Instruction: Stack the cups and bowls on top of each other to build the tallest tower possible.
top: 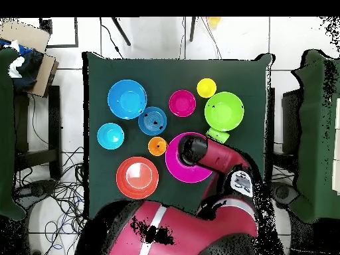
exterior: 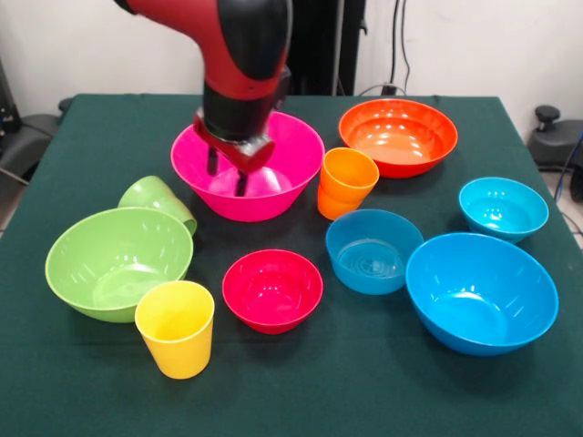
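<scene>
My gripper (exterior: 227, 181) hangs open and empty just inside the large pink bowl (exterior: 291, 155), with its fingertips (exterior: 212, 164) above the bowl's inside. In the overhead view the arm covers the gripper and part of the pink bowl (top: 174, 169). The orange cup (exterior: 347, 182) stands upright to the right of the pink bowl. The green cup (exterior: 155, 198) lies on its side behind the light green bowl (exterior: 118, 262). The yellow cup (exterior: 176, 328) stands upright at the front. The red bowl (exterior: 272, 289), the orange bowl (exterior: 398, 137) and three blue bowls (exterior: 481, 291) (exterior: 373, 250) (exterior: 503, 208) sit apart, none stacked.
The dark green tablecloth (exterior: 82, 127) covers the table. In the overhead view, chairs and cables lie around the table (top: 99, 73), and a cardboard box (top: 26, 36) sits at the upper left.
</scene>
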Robot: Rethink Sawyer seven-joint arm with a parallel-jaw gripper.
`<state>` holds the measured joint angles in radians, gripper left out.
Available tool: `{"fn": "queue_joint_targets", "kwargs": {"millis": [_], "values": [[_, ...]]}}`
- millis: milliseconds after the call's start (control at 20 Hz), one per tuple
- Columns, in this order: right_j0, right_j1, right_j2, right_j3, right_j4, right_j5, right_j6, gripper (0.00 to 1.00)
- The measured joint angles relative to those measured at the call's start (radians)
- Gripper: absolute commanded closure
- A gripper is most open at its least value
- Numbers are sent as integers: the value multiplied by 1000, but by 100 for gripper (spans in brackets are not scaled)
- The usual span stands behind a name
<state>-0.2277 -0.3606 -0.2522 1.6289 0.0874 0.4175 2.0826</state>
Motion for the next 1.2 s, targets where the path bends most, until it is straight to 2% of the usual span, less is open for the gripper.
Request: {"fn": "queue_joint_targets", "kwargs": {"millis": [300,450,850,1200], "values": [[-40,-92,-29,62,-57,0,0,0],[-86,-142,-43,89,-95,0,0,0],[-161,-171,-44,97,-137,0,0,0],[-164,-188,-44,118,-137,0,0,0]]}}
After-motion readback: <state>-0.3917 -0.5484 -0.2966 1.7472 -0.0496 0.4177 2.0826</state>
